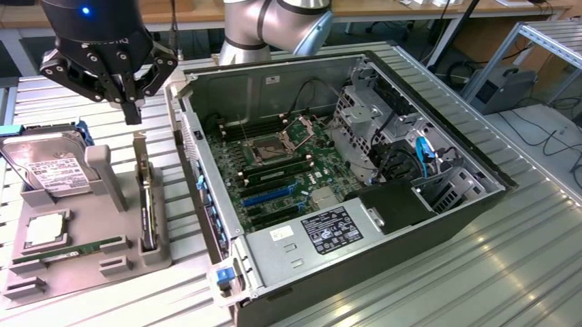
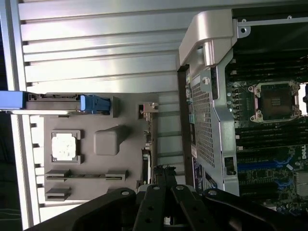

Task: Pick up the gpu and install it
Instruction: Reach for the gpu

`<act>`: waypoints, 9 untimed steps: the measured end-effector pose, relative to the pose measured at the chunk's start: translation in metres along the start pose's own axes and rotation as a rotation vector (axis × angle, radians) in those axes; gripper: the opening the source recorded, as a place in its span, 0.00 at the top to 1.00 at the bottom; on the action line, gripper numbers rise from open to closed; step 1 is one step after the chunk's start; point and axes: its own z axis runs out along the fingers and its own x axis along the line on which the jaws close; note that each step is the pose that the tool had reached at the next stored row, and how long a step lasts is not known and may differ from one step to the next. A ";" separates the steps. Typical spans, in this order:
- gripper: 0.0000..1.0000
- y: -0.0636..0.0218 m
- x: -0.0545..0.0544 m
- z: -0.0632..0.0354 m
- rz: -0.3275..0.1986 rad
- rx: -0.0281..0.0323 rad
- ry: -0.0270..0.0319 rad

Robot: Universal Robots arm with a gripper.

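While gripper hangs closed, gpu stands just below, w/ gap.

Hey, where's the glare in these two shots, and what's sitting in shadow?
Exterior view: glare streaks the table at that view's lower right, and the case is dark around its drive bays. Wrist view: bright bands wash over the table's slats and the case's corner, and the gripper is a dark silhouette.

Pale lettering is showing across the black body of the hand, and I am making out a closing "TIQ". The white label on the hard drive and the sticker on the power supply are carrying print too fine to read.
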 end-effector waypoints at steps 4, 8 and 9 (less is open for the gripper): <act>0.89 -0.0003 0.003 -0.0001 0.000 0.0001 0.0000; 0.89 -0.0006 0.007 -0.0002 0.000 0.0000 0.0000; 0.89 -0.0007 0.009 -0.0002 0.000 0.0000 0.0000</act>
